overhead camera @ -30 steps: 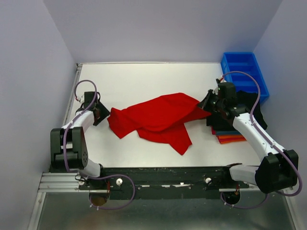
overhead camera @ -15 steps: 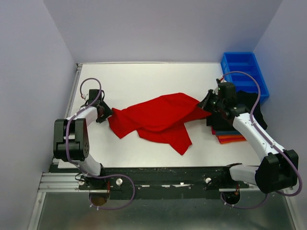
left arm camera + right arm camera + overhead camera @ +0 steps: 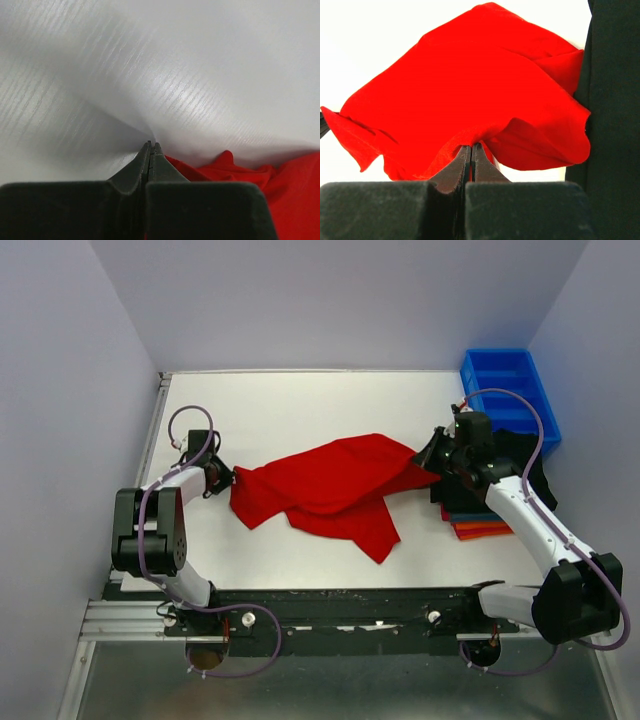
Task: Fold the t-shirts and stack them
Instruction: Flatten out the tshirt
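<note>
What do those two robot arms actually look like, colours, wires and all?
Both the left arm and right arm have white tube-like links joined by chunky black joints. A thin purple cable loops along each. The left gripper and right gripper each have two dark fingers tapering to thin tips.

- We see the loose shirt (image 3: 330,485) mid-table (image 3: 300,410), spread left to right.
- Folded stack (image 3: 480,525) sits right of it, touching its right end, under the right arm.
- Bin (image 3: 510,390) is behind the stack, in the far right corner.
- Left gripper (image 3: 225,478), jaws closed, is at the shirt's left edge.
- Right gripper (image 3: 432,465) pinches its right end.
</note>
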`<act>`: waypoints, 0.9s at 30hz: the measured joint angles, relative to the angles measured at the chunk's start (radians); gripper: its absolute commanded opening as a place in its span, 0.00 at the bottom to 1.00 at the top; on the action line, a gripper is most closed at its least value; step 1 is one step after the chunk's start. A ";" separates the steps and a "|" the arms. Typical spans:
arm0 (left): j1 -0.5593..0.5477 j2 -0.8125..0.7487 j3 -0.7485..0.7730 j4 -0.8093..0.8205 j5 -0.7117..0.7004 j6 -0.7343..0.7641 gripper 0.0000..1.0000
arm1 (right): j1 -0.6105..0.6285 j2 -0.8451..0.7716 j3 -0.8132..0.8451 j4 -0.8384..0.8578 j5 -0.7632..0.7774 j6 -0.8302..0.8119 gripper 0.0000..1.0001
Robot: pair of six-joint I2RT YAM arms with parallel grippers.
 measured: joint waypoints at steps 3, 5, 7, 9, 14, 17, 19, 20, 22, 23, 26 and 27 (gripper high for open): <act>0.000 -0.024 0.000 -0.043 -0.003 0.006 0.00 | 0.000 -0.002 0.000 0.000 0.002 0.000 0.03; 0.000 -0.063 0.000 -0.077 -0.018 0.011 0.00 | 0.000 -0.002 0.000 0.000 0.003 0.000 0.03; 0.000 -0.125 0.000 -0.116 -0.042 0.014 0.00 | 0.000 -0.002 0.000 -0.001 0.005 0.000 0.03; 0.000 -0.191 0.000 -0.146 -0.069 0.016 0.00 | 0.000 -0.002 0.000 -0.001 0.008 0.000 0.03; 0.000 -0.259 -0.002 -0.195 -0.113 0.026 0.36 | 0.000 -0.002 0.000 -0.001 0.008 0.000 0.03; 0.000 -0.265 -0.024 -0.197 -0.118 0.043 0.49 | 0.000 -0.002 0.000 -0.001 0.008 0.000 0.03; -0.006 -0.250 -0.026 -0.200 -0.105 0.059 0.49 | 0.000 -0.002 0.000 -0.001 0.008 0.000 0.03; -0.014 -0.236 -0.021 -0.200 -0.101 0.062 0.48 | 0.000 -0.002 0.000 -0.001 0.008 0.000 0.03; -0.038 -0.187 0.004 -0.207 -0.101 0.072 0.44 | 0.000 -0.002 0.000 -0.001 0.008 0.000 0.03; -0.048 -0.163 0.020 -0.213 -0.101 0.078 0.44 | 0.000 -0.002 0.000 -0.001 0.008 0.000 0.03; -0.077 -0.058 0.097 -0.253 -0.111 0.097 0.43 | 0.000 -0.002 0.000 -0.001 0.008 0.000 0.03; -0.091 -0.018 0.126 -0.271 -0.125 0.106 0.43 | 0.000 -0.002 0.000 -0.001 0.008 0.000 0.03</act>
